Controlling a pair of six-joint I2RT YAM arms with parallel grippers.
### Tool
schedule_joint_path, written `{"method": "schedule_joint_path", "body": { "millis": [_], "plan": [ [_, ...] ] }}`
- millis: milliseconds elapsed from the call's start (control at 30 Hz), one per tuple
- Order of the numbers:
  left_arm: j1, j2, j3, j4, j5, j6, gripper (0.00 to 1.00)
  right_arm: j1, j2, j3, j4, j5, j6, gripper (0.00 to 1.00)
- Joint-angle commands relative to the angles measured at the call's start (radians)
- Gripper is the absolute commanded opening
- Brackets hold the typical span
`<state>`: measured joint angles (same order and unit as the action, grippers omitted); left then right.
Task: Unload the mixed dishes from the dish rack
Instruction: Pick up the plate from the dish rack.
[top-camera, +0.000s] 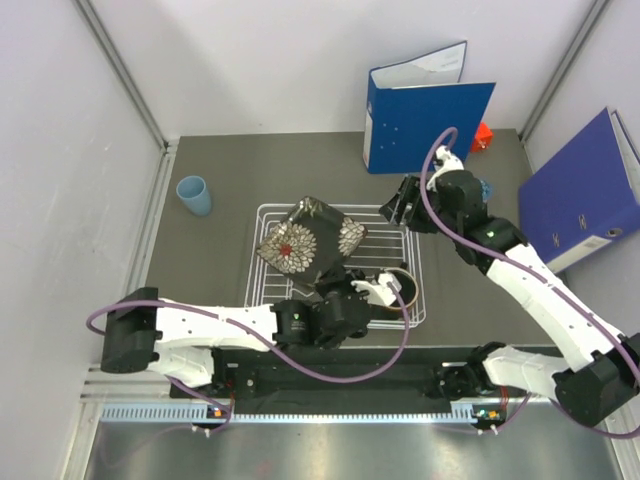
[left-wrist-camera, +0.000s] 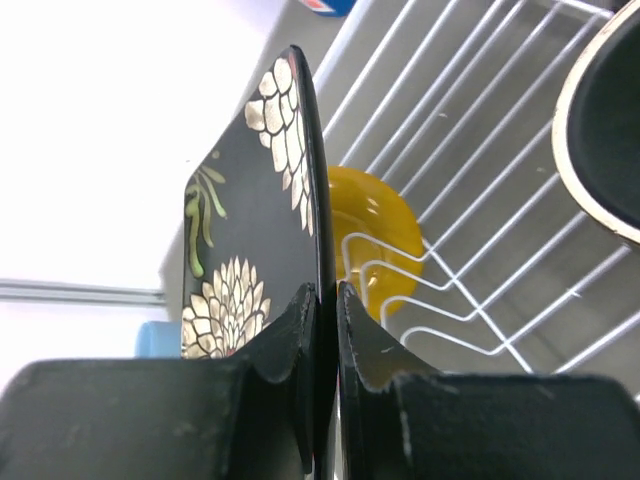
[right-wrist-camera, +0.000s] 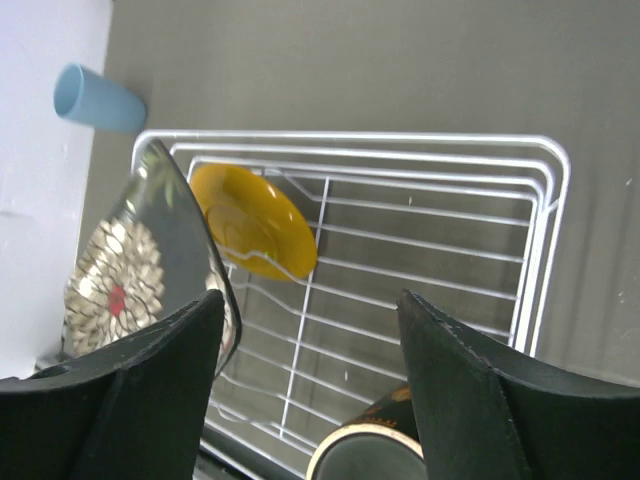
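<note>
My left gripper (left-wrist-camera: 325, 290) is shut on the lower edge of the black square plate (left-wrist-camera: 250, 230), which has a flower pattern and stands on edge over the white wire dish rack (left-wrist-camera: 480, 200). In the top view that gripper (top-camera: 335, 280) holds the plate (top-camera: 310, 235) over the rack's (top-camera: 380, 235) middle and back left. The small yellow dish (right-wrist-camera: 250, 220) leans in the dividers behind the plate. The dark mug (top-camera: 405, 285) lies in the rack's front right. The light blue cup (top-camera: 194, 195) stands on the table to the left. My right gripper (right-wrist-camera: 310, 295) is open and empty above the rack's far right. The speckled bowl is partly hidden behind my right gripper in the top view.
Two blue ring binders stand at the back (top-camera: 425, 115) and at the right (top-camera: 580, 195). A small red block (top-camera: 483, 137) sits behind the first binder. White walls close in the grey table (top-camera: 230, 180) on the left, back and right.
</note>
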<state>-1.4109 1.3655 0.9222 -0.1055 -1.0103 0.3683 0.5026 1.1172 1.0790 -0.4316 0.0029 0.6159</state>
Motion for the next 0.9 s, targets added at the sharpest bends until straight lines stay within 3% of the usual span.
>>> {"method": "schedule_joint_path", "body": {
  "millis": [0,67,367,867],
  "plan": [
    [-0.034,0.001,-0.077,0.375,-0.231,0.294,0.00,-0.009,0.024,0.022,-0.018,-0.096,-0.051,0.72],
    [-0.046,0.020,-0.136,0.519,-0.251,0.404,0.00,-0.010,0.027,0.007,-0.012,-0.115,-0.059,0.73],
    [-0.126,0.098,-0.229,0.814,-0.245,0.621,0.00,-0.009,0.038,-0.011,0.042,-0.173,-0.097,0.74],
    [-0.163,-0.003,-0.161,0.618,-0.125,0.505,0.00,0.017,0.131,-0.022,0.174,-0.308,-0.122,0.71]
  ]
}}
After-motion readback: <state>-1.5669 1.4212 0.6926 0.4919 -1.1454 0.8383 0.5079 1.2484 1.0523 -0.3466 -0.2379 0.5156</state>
